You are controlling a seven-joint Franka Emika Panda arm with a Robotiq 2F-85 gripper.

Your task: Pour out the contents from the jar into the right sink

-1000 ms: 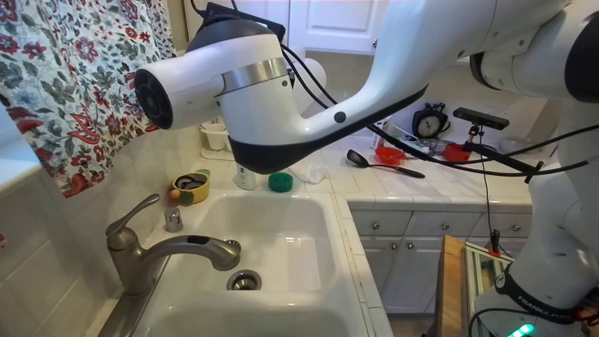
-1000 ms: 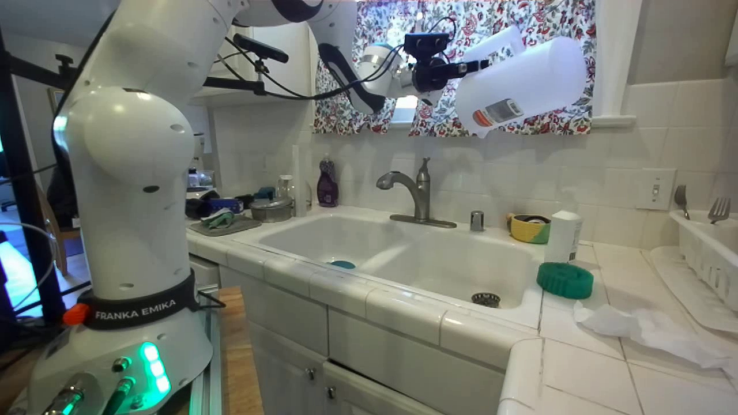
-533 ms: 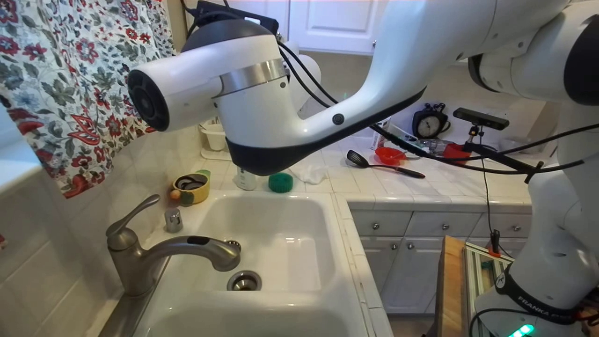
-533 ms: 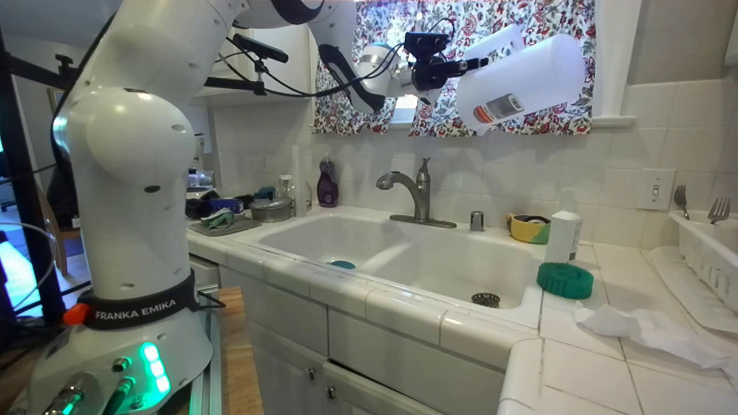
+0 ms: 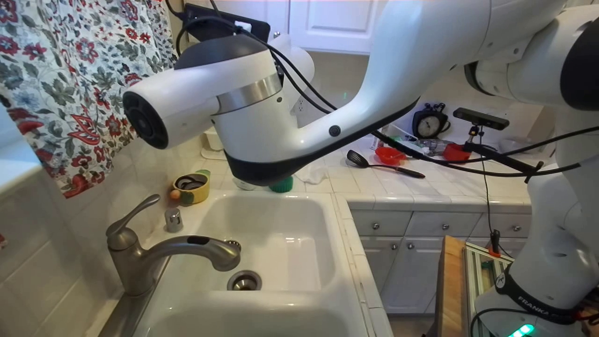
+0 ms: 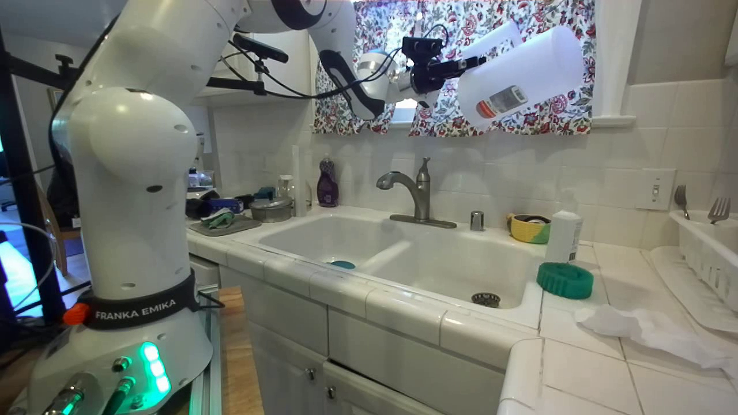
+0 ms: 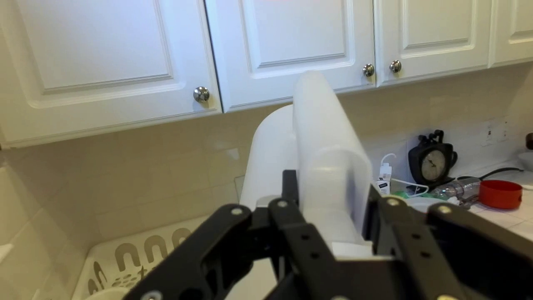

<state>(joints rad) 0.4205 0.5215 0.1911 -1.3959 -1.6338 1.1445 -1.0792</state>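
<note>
Partly closed, the claw [image 7: 331, 196] grips the jar [image 6: 530, 72] by its handle [image 7: 322, 118].

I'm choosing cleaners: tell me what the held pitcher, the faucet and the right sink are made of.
Pitcher: probably satin plastic, milky white and seemingly translucent.
Faucet: likely brushed metal, grey with soft highlights.
Right sink: glossy, perhaps enamel or porcelain; white with bright reflections.

This arm [image 6: 121, 219] is looking super smooth and glossy white, with black trim [image 5: 266, 172] running underneath and a silver band [image 5: 250, 95] wrapping around. Black cables [image 5: 398, 145] are hanging along it. The black collar [image 6: 135, 304] is reading FRANKA EMIKA, green lights [image 6: 157, 368] are glowing, an orange-red knob [image 6: 76, 314] is sticking out, and the black fingers [image 7: 297, 225] are sporting silvery screws [image 7: 237, 211].
</note>
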